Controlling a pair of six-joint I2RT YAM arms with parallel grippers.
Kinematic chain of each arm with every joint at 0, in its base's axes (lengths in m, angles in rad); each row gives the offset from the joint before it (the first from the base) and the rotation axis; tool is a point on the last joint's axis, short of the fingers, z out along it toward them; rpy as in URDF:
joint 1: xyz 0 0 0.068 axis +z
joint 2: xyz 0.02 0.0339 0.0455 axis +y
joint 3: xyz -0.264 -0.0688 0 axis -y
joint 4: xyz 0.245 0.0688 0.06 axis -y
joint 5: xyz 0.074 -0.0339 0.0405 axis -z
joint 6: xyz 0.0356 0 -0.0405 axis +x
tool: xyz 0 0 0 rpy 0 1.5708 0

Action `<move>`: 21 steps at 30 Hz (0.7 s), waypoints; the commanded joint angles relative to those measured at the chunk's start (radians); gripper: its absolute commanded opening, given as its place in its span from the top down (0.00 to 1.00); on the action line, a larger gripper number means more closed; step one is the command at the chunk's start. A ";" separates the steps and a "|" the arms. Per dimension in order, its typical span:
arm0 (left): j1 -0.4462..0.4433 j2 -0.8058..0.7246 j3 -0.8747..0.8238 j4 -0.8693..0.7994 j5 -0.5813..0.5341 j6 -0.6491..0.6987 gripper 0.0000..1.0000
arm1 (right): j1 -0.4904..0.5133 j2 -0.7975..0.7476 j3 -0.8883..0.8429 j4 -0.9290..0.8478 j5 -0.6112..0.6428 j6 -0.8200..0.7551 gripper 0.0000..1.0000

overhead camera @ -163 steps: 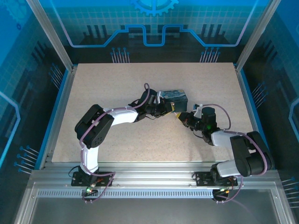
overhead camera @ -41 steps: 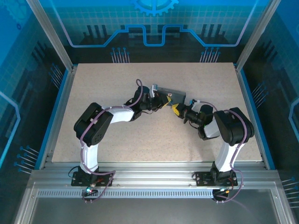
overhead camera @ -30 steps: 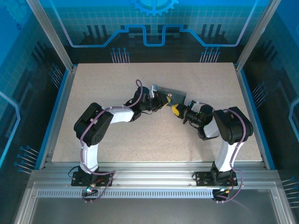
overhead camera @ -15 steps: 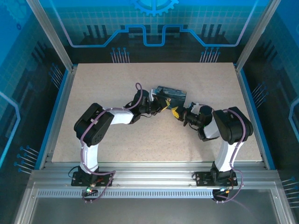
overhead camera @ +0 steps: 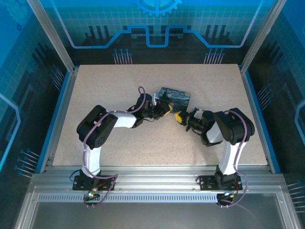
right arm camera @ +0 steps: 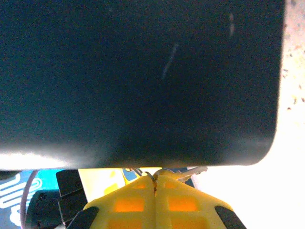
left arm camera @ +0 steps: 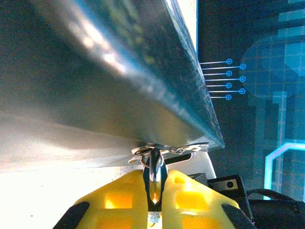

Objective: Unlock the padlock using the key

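My cell from above: a pale surface boxed in blue.
I see a beige speckled surface (overhead camera: pixel 105 86) with blue edging (overhead camera: pixel 53 126). Aluminium posts (overhead camera: pixel 51 36) rise at its far corners. Glossy blue walls (overhead camera: pixel 200 24) carry grid and circuit lines. A slotted metal rail (overhead camera: pixel 152 196) runs along the near edge. The light is soft and even.

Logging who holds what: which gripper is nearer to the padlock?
Left. The left gripper is shut on the padlock at the tin's near edge; the right gripper sits just to its right, shut on something thin, likely the key.
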 commanded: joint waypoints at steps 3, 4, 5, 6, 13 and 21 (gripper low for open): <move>-0.068 0.002 -0.004 0.087 0.168 -0.023 1.00 | 0.056 -0.041 -0.002 -0.009 0.105 0.065 1.00; -0.068 0.001 -0.004 0.086 0.168 -0.023 1.00 | 0.059 -0.041 -0.004 -0.006 0.111 0.074 1.00; -0.068 0.001 -0.005 0.087 0.168 -0.023 1.00 | 0.063 -0.044 -0.012 -0.001 0.128 0.082 1.00; -0.068 0.000 -0.006 0.086 0.167 -0.022 1.00 | 0.069 -0.052 -0.025 0.008 0.149 0.088 1.00; -0.070 0.003 0.000 0.091 0.167 -0.025 1.00 | 0.087 -0.211 0.030 -0.301 0.140 -0.116 1.00; -0.074 0.006 0.004 0.101 0.174 -0.028 1.00 | 0.059 -0.119 0.063 -0.160 0.090 -0.047 1.00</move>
